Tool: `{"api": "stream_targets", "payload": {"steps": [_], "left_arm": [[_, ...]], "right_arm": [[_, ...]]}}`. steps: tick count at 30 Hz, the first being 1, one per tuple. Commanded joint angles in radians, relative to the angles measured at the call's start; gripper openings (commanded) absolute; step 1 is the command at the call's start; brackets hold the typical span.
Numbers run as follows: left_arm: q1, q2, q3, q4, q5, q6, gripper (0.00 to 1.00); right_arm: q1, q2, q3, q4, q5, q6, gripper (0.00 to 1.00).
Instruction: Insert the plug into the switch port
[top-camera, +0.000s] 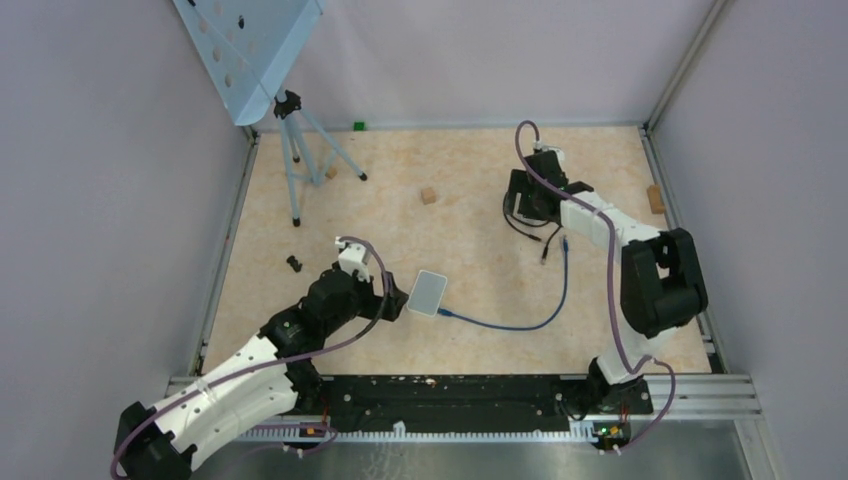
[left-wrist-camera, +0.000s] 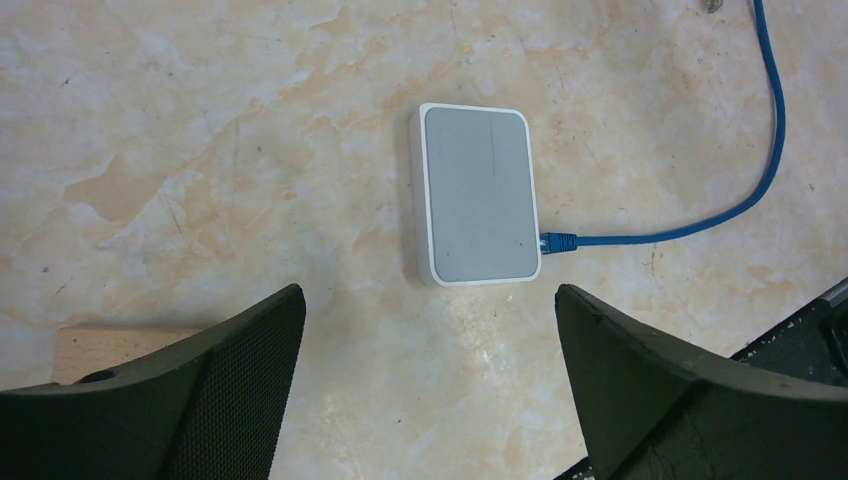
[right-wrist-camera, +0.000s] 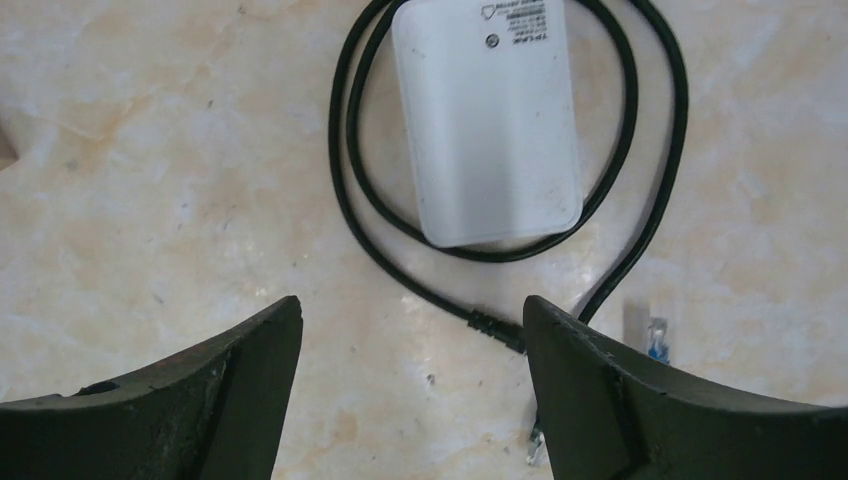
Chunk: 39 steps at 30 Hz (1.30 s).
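Left jaws and right jaws both stand wide apart, holding nothing. Just beyond the left jaws the switch (left-wrist-camera: 478, 195) lies flat on the bench (left-wrist-camera: 200, 150). The plug (left-wrist-camera: 558, 241) of the blue cable (left-wrist-camera: 700, 225) sits in its side port, so the insertion looks done. Bare bench surrounds the switch. The right jaws hover over a white adapter (right-wrist-camera: 487, 120) ringed by 1 black cord (right-wrist-camera: 345, 150).

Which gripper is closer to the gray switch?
Left. The left gripper sits right beside the switch; the right gripper hovers far off, over a white adapter.
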<state>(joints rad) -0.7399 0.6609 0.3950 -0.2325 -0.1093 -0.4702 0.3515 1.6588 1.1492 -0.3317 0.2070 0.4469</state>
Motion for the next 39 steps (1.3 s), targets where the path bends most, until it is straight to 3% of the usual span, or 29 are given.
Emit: {"api": "stream_targets", "payload": {"steps": [1, 9, 19, 22, 24, 26, 30, 34, 39], "left_arm": [[0.001, -0.005, -0.014, 0.001, 0.006, -0.002, 0.99], [0.002, 0.019, -0.008, 0.003, 0.021, 0.001, 0.99], [0.001, 0.008, -0.008, -0.002, 0.025, -0.002, 0.99], [0.001, 0.009, -0.006, -0.004, 0.025, -0.001, 0.99], [0.002, 0.010, 0.003, -0.008, 0.025, -0.003, 0.99], [0.002, 0.006, 0.017, -0.014, 0.032, -0.004, 0.99], [0.002, -0.013, 0.069, -0.022, 0.030, -0.008, 0.99], [0.002, -0.058, 0.146, -0.012, 0.014, -0.031, 0.99], [0.002, -0.131, 0.240, 0.085, 0.041, -0.034, 0.99]], "right_arm": [[-0.043, 0.075, 0.134, -0.047, 0.045, -0.103, 0.80], [-0.057, 0.227, 0.263, -0.077, 0.119, -0.205, 0.80], [-0.091, 0.368, 0.288, -0.055, 0.078, -0.229, 0.79], [-0.091, 0.378, 0.268, -0.035, 0.062, -0.229, 0.73], [-0.091, 0.356, 0.242, -0.008, 0.050, -0.228, 0.63], [-0.090, 0.309, 0.201, 0.038, 0.047, -0.231, 0.48], [-0.090, 0.157, 0.095, 0.157, 0.028, -0.253, 0.33], [-0.091, -0.082, -0.051, 0.329, -0.053, -0.282, 0.26], [-0.077, -0.484, -0.327, 0.695, -0.356, -0.359, 0.18]]}}
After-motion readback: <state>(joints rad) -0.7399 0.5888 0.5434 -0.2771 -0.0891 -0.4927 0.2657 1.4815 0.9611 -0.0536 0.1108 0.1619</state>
